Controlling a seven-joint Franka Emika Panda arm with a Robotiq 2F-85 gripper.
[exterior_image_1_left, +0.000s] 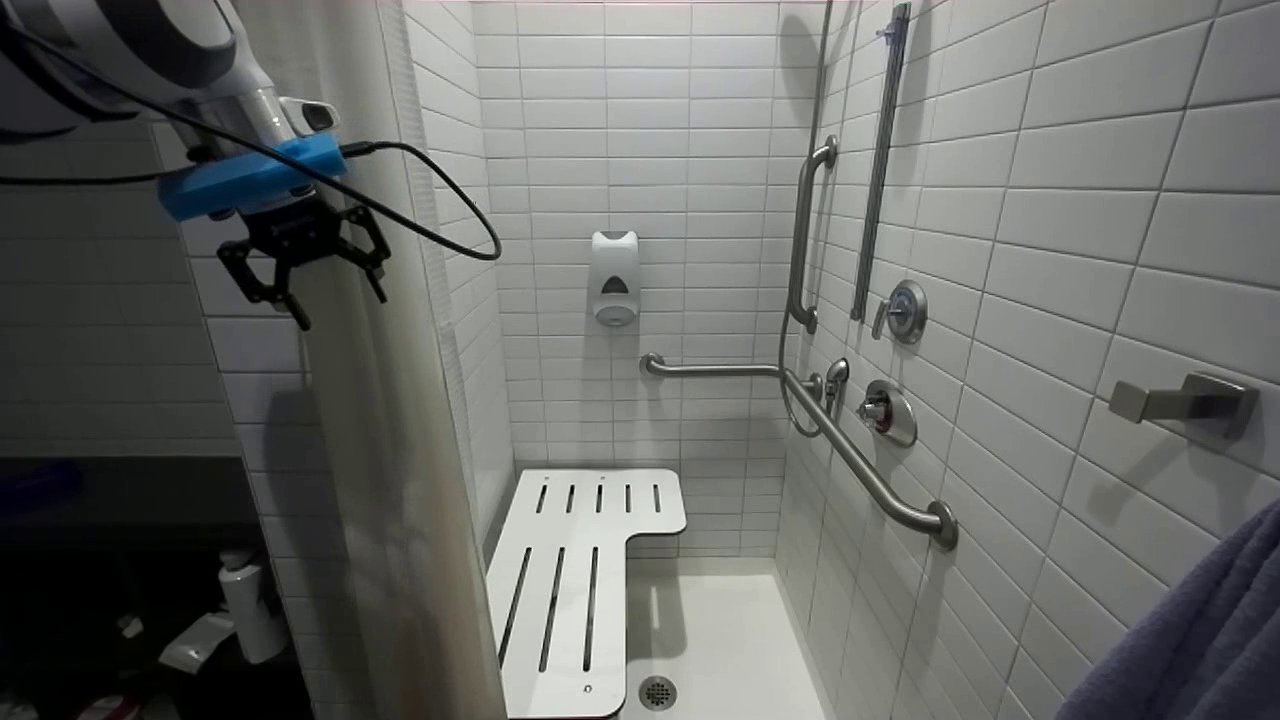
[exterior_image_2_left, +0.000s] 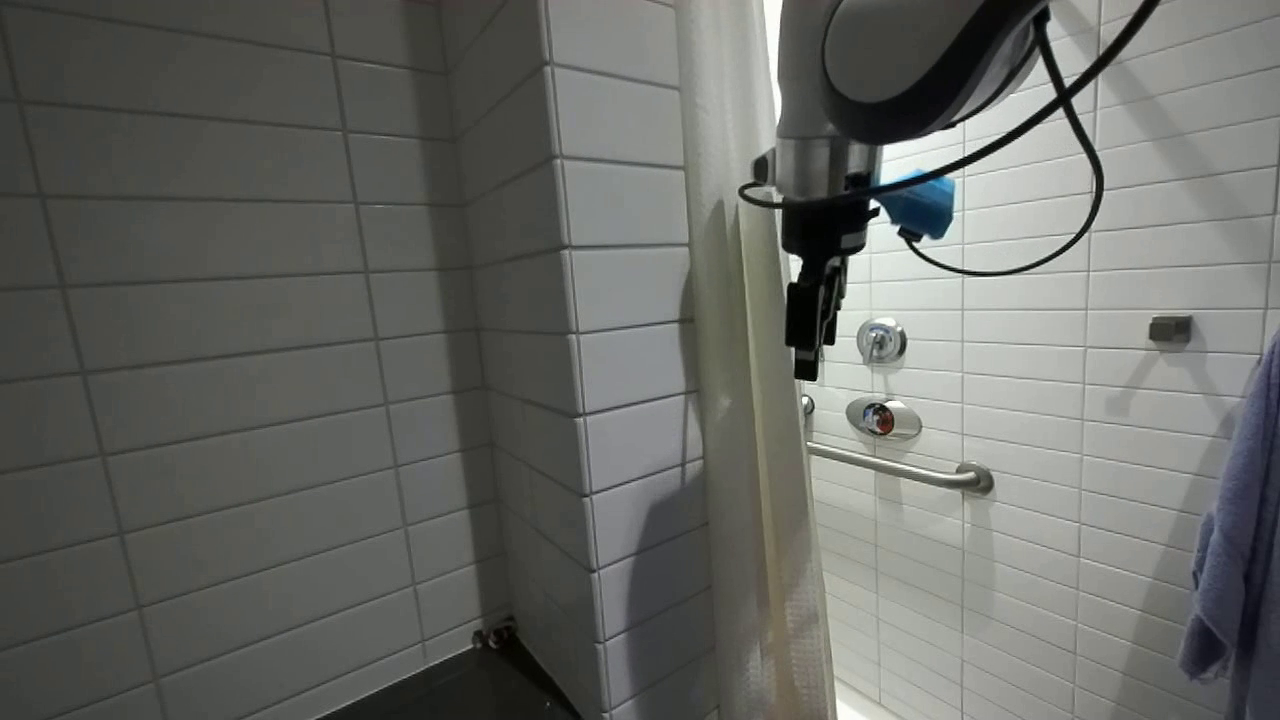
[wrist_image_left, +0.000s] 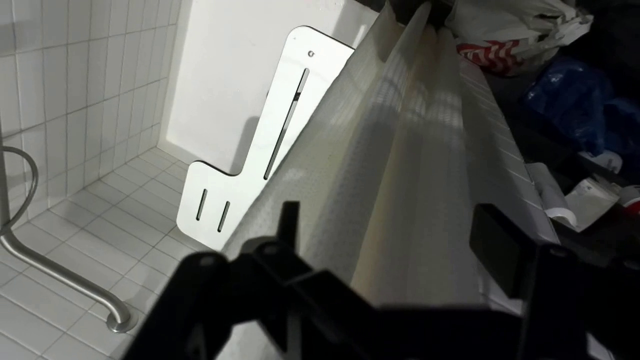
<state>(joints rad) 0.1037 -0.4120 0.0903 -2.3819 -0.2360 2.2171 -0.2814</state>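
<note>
My black gripper (exterior_image_1_left: 342, 311) points downward at the end of the arm, its fingers spread wide and nothing gripped. Nearest to it is a pale shower curtain (exterior_image_1_left: 400, 450), bunched into long vertical folds. Seen from the wrist, the curtain (wrist_image_left: 400, 150) runs down beyond the gap of the gripper (wrist_image_left: 386, 207), filling most of the view between the two fingers. An exterior view puts the gripper (exterior_image_2_left: 808, 372) beside the edge of the hanging curtain (exterior_image_2_left: 735, 400). Whether a finger touches the cloth I cannot tell.
A white slotted bench (exterior_image_1_left: 580, 530) sits inside the shower. Grab bars (exterior_image_1_left: 860, 467), a valve (exterior_image_1_left: 908, 312) and a hook (exterior_image_1_left: 1160, 400) project from the tiled wall, near a purple towel (exterior_image_1_left: 1200, 630). A tiled wall end (exterior_image_2_left: 630, 350) adjoins the curtain. Bags (wrist_image_left: 500, 30) lie below.
</note>
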